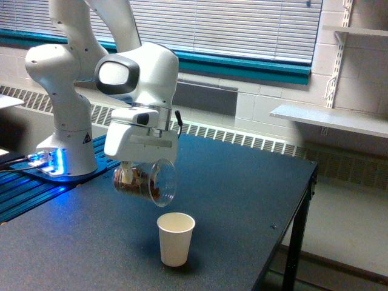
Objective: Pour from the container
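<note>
The jaws were clamped on the container (145, 180), which the gripper (128, 174) held tipped on its side, its mouth facing four o'clock. Brown bits lay inside. A white paper cup (176, 239) stood upright on the dark table (242, 200), at the container's five o'clock.

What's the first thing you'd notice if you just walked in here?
Probably the big white robot arm on the exterior view's left, its base glowing blue. Its gripper holds a clear jar of brown bits tipped on its side, mouth facing down towards a white paper cup standing upright on the dark table.
</note>
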Available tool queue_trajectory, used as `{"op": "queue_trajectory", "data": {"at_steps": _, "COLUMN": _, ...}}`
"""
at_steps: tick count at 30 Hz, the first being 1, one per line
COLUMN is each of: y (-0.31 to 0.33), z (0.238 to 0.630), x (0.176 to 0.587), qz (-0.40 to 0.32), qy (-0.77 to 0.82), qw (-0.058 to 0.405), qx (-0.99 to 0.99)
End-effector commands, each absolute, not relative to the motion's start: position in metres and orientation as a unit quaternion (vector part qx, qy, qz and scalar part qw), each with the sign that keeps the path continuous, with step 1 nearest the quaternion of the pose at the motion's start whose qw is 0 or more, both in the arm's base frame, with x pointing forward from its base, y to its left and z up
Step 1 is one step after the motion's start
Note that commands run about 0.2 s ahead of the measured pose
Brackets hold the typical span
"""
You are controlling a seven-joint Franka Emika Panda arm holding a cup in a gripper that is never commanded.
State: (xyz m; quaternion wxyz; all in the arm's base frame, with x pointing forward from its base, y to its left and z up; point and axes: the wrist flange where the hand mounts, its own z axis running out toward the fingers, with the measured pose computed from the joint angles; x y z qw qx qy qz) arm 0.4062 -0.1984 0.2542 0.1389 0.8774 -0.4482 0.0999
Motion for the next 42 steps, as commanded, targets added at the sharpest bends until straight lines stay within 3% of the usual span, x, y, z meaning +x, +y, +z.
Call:
{"op": "queue_trajectory", "data": {"at_steps": 1, "y": -0.195, "z": 0.256, "x": 0.415, "qz": 0.1, "qy": -0.444, "qw": 0.148, "qx": 0.878}}
{"op": "queue_trajectory", "data": {"at_steps": 42, "y": -0.198, "z": 0.25, "x": 0.437, "qz": 0.056, "qy": -0.442, "qw": 0.206, "qx": 0.871}}
